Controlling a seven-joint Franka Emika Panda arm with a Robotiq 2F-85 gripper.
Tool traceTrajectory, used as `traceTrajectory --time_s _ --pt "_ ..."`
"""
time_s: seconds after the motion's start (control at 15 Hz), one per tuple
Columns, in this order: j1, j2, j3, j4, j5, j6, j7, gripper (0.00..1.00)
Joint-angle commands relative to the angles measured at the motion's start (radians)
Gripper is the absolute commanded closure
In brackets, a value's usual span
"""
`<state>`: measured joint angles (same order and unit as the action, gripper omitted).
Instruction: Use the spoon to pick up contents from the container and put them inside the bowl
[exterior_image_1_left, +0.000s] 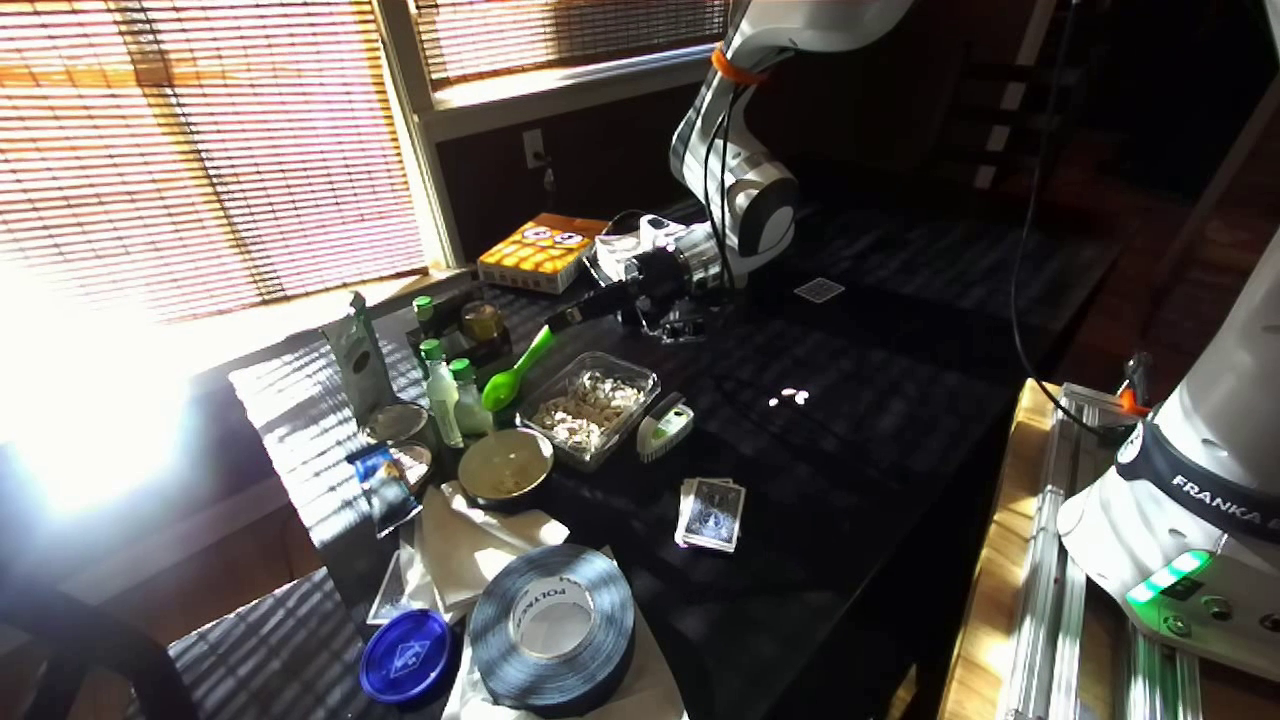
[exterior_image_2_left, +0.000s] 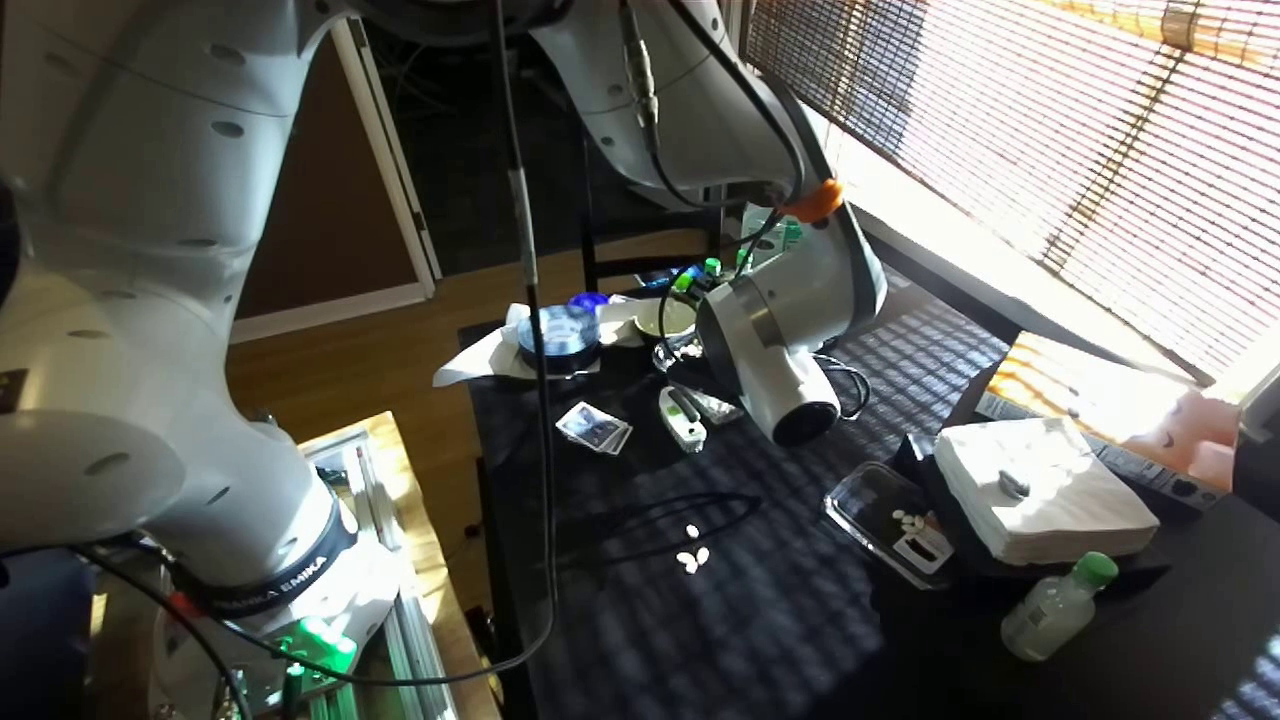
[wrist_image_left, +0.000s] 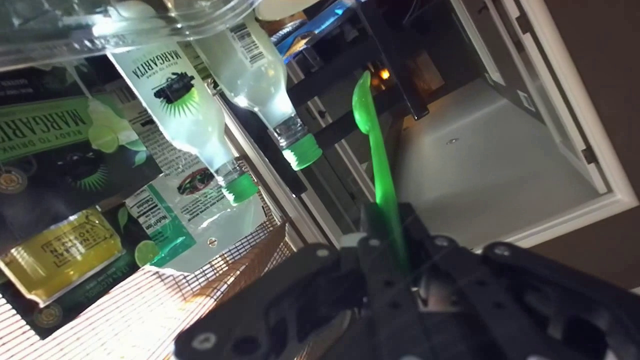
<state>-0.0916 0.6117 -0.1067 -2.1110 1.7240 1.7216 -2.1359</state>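
My gripper (wrist_image_left: 390, 220) is shut on the handle of the bright green spoon (wrist_image_left: 382, 170) in the wrist view. An exterior view has the spoon (exterior_image_1_left: 515, 372) tilted, its scoop low beside the container (exterior_image_1_left: 583, 461); I cannot tell whether the scoop carries anything. That container is a clear rectangular tub with whitish bits inside. Next to its corner stands the bowl (exterior_image_1_left: 505, 462), round and pale inside. In an exterior view the arm hides most of my gripper and spoon, while the bowl (exterior_image_2_left: 665, 320) shows past it. A clear plastic rim crosses the top left of the wrist view.
Green-capped bottles (exterior_image_1_left: 443, 400) stand close beside the scoop. A white brush (exterior_image_1_left: 665, 430) lies by the tub, with playing cards (exterior_image_1_left: 712, 515) and a tape roll (exterior_image_1_left: 600, 620) nearer. Elsewhere are an orange box (exterior_image_1_left: 540, 255), another clear tray (exterior_image_2_left: 870, 510), napkins (exterior_image_2_left: 1045, 490) and loose white bits (exterior_image_2_left: 692, 558).
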Motion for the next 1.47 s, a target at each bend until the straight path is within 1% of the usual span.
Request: traceTrajectory --time_s 0.0,0.07,0.13,0.27,0.6,0.73,0.87,1.07,1.13,1.2,1.27,1.4 --pt "0.011 -0.012 0.001 -0.017 0.054 0.011 -0.096 0.97" --pt "0.011 -0.009 0.000 -0.013 0.064 0.015 -0.074 0.97" --pt "0.010 -0.008 -0.003 -0.012 0.100 0.043 -0.045 0.97" --pt "0.010 0.000 -0.027 0.001 0.096 0.108 0.074 0.97" --pt "-0.015 0.024 -0.097 0.016 -0.001 0.212 0.318 0.97" --pt "-0.021 0.022 -0.111 0.012 -0.032 0.242 0.415 0.97" --pt "-0.027 0.024 -0.111 0.012 -0.069 0.244 0.486 0.97" --pt "-0.024 0.015 -0.107 0.003 -0.101 0.262 0.542 0.97" --pt "-0.012 0.012 -0.109 0.000 -0.081 0.309 0.537 0.97" --pt "-0.006 0.013 -0.111 0.001 -0.085 0.338 0.540 0.97" --pt "0.003 0.012 -0.116 0.002 -0.073 0.396 0.530 0.97" --pt "0.006 0.007 -0.123 0.008 -0.060 0.476 0.523 0.97"
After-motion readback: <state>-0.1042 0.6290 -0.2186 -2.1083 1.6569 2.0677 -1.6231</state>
